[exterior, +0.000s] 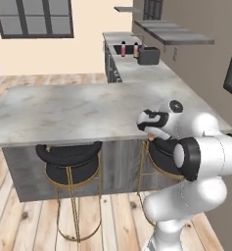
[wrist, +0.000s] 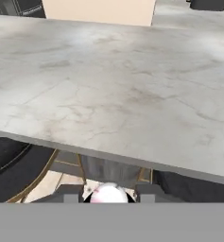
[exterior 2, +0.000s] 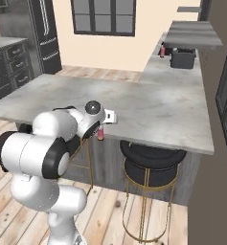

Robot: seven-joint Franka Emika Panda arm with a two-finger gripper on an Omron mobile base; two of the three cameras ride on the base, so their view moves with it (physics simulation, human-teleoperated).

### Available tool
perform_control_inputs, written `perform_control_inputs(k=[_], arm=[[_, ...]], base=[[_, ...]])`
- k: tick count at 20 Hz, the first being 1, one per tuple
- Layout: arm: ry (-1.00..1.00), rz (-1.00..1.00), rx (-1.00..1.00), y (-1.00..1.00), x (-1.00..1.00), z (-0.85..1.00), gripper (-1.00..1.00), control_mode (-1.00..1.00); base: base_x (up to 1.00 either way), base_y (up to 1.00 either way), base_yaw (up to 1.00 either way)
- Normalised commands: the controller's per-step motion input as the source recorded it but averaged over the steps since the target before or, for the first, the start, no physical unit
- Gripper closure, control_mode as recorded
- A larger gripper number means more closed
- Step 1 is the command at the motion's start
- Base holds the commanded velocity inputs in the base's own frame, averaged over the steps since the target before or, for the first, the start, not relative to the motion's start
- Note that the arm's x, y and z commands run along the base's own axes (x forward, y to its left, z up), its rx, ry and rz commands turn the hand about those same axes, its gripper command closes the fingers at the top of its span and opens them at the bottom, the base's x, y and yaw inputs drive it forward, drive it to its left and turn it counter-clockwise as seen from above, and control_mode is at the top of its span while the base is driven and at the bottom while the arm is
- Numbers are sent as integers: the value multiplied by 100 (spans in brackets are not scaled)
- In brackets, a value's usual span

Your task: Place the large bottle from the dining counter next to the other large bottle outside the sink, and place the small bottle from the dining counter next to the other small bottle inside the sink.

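My gripper (exterior 2: pixel 101 131) hangs just off the near edge of the dining counter (exterior 2: pixel 148 105), shut on a pink bottle (exterior 2: pixel 100 134) that points down from the hand. In the hand view the bottle's pale round top (wrist: pixel 108 194) sits between the dark fingertips (wrist: pixel 70 193) of the gripper (wrist: pixel 108 194). In the left base view the bottle is mostly hidden by the hand. I cannot tell whether this bottle is the large or the small one. Two pink bottles (exterior: pixel 123 48) (exterior: pixel 135 49) stand far off at the sink (exterior: pixel 118 49), one of them also in the right base view (exterior 2: pixel 162 50).
Two black stools with gold legs (exterior: pixel 68 164) (exterior 2: pixel 151 165) stand under the counter's near edge, one right below the hand. A dark box-shaped appliance (exterior: pixel 149 55) sits beside the sink. A shelf (exterior: pixel 174 33) runs along the right wall above the long counter run.
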Motion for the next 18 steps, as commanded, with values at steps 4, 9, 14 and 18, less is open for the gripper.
perform_control_inputs(k=[4,9,14,18], arm=[[0,0,0,0,0,0,100,100],[0,0,0,0,0,0,100,100],[0,0,0,0,0,0,100,100],[0,0,0,0,0,0,100,100]], base=[[-1,83,0],[9,100,0],[10,100,0],[14,100,0]])
